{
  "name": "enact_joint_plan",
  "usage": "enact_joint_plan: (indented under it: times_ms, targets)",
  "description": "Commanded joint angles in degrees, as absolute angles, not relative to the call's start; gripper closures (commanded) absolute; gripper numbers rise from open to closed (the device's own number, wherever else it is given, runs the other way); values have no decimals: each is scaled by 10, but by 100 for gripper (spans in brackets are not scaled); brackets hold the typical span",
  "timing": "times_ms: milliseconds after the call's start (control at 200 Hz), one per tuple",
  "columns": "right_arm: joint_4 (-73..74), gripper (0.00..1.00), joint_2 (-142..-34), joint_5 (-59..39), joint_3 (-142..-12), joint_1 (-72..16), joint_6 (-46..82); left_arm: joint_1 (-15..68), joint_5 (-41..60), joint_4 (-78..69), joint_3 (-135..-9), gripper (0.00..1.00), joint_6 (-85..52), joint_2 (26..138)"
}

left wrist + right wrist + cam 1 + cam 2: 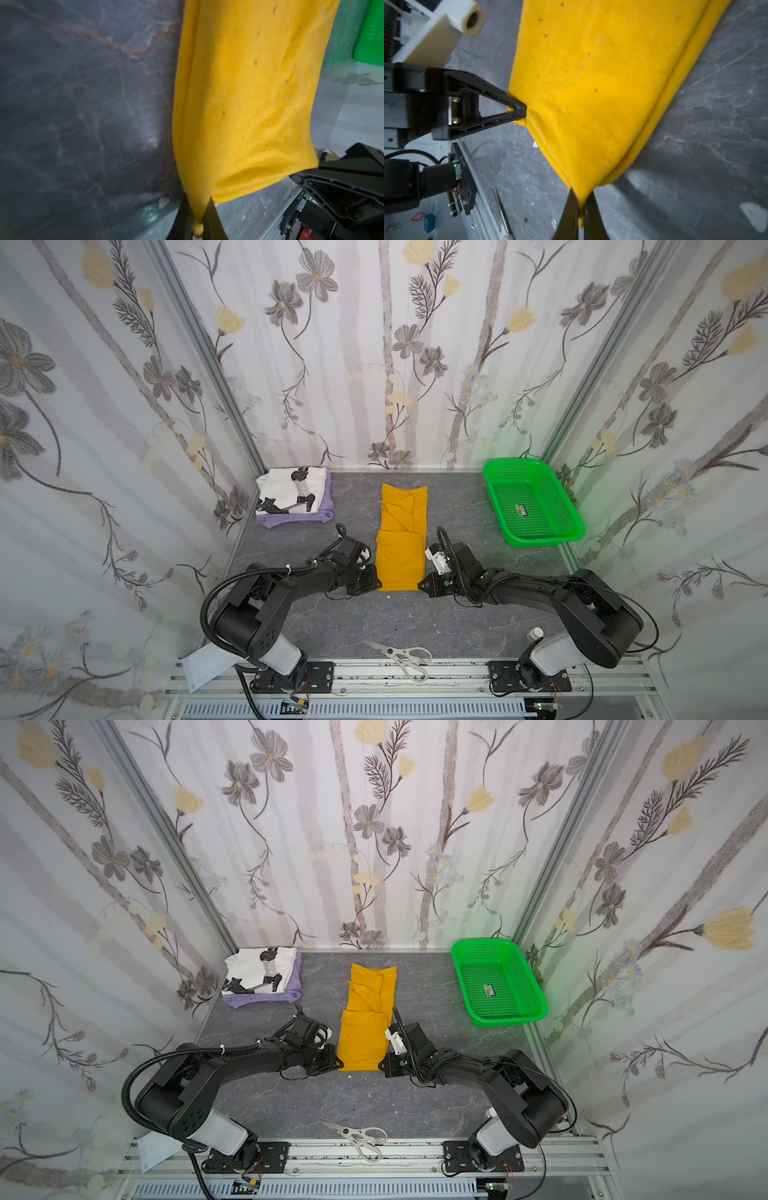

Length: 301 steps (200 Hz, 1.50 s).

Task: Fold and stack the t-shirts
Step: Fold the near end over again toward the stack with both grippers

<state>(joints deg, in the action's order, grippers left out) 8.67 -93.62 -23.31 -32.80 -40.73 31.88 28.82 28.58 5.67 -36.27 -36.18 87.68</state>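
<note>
Scissors (401,657) nearest; beyond, left fingers (214,220) and right fingers (568,216) clamped on corners of yellow t-shirt (401,543).

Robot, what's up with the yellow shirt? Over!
Left gripper shut on yellow shirt, near corner. Right gripper shut on other corner. Scissors lie apart, nothing blocking.

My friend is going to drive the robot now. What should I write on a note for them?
Left gripper: jaws shut on the near left corner of the yellow t-shirt.
Right gripper: jaws shut on its near right corner.
Done: white printed t-shirt lies folded on the lavender t-shirt, back left.
Left: probably fold the yellow strip in half, then stack it there.
</note>
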Motion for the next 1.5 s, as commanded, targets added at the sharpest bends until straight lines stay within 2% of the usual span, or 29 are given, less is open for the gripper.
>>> enact_joint_plan:
  times_ms: [0,145,355,495,724,929,1214,1499]
  targets:
    - [33,100,-873,-213,-314,-429,307,293,269,176,-355,100,-329,824]
    - [-42,100,-780,-210,-298,-494,304,321,246,268,-336,100,-358,725]
    - [-100,100,-634,-213,-277,-583,351,394,226,368,-357,100,-432,525]
    - [-121,100,-576,-198,-284,-621,374,416,247,377,-385,100,-450,480]
    - [-86,100,-566,-199,-307,-608,397,431,241,370,-494,100,-400,569]
    - [-63,100,-622,-264,-330,-485,406,405,249,357,-591,95,-346,707]
    - [-20,100,-761,-310,-383,-320,372,346,267,315,-694,95,-304,856]
    - [35,100,-940,-377,-466,-247,357,300,323,301,-796,95,-282,1005]
